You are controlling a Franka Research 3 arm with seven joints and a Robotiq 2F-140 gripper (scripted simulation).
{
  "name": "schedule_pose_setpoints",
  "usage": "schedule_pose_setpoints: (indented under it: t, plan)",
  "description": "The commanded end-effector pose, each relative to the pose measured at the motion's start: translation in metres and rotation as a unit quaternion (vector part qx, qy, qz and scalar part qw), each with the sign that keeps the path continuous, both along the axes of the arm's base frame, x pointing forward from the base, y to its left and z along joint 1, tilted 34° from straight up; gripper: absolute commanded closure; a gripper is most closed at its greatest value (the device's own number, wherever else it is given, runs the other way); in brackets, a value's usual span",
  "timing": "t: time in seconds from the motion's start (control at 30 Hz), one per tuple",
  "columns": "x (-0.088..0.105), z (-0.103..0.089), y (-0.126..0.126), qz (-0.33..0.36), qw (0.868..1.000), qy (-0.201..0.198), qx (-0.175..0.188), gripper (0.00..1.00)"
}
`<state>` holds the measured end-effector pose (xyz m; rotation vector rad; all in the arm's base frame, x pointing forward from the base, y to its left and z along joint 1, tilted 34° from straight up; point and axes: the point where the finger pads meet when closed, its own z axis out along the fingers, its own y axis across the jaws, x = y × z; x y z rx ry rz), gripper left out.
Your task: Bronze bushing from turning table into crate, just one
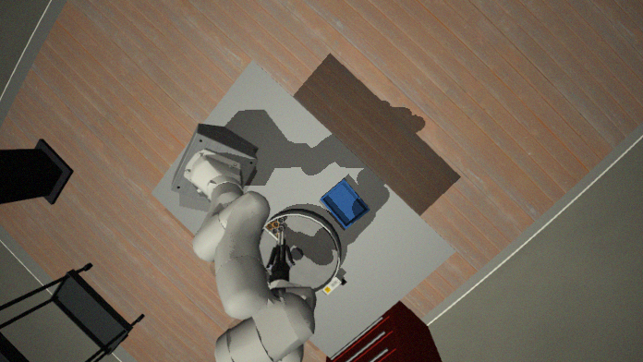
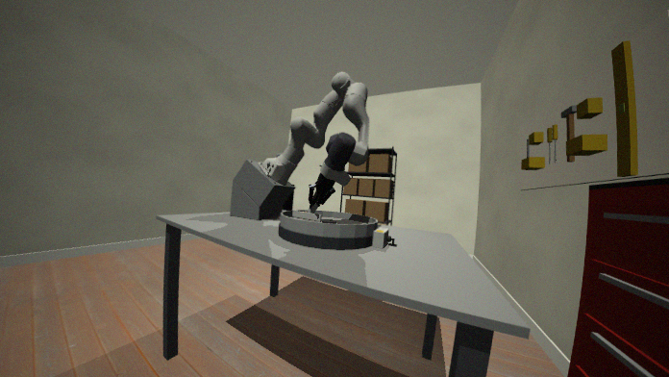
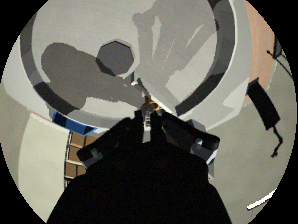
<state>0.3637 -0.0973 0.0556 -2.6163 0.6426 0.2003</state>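
Observation:
Several small bushings, bronze and dark point(image 1: 275, 225), sit close together at the edge of the turning table point(image 1: 311, 273) point(image 2: 332, 235) point(image 3: 85, 25), on the side near the robot's base. In the wrist view a bit of bronze point(image 3: 153, 105) shows just past the fingertips; the rest there is hidden. My gripper point(image 1: 281, 233) point(image 2: 313, 210) point(image 3: 147, 110) is shut with nothing seen between its fingers. It is tilted, its tips low inside the rim, right beside the bushings. The blue crate point(image 1: 341, 196) point(image 3: 74, 123) stands outside the rim; I see no bushing in it.
A thin light divider point(image 3: 161, 100) runs beside the bushings. A dark round hub point(image 1: 297, 253) point(image 3: 115, 58) is in the middle of the turning table. A small box with a yellow mark point(image 1: 331, 285) point(image 2: 381, 238) is on its outer side. A red drawer cabinet point(image 1: 397, 337) point(image 2: 620, 269) stands beyond the table.

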Motion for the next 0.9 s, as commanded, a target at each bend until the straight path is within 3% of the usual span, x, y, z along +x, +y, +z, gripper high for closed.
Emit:
schedule_pose_setpoints:
  t: [0.0, 0.1, 0.13, 0.87]
  plan:
    - [0.0013, -0.0005, 0.0012, 0.002, 1.000, -0.001, 0.000, 0.94]
    - [0.0013, -0.0005, 0.0012, 0.002, 1.000, -0.001, 0.000, 0.94]
    - [0.0013, -0.0005, 0.0012, 0.002, 1.000, -0.001, 0.000, 1.00]
    - [0.0013, -0.0005, 0.0012, 0.002, 1.000, -0.001, 0.000, 1.00]
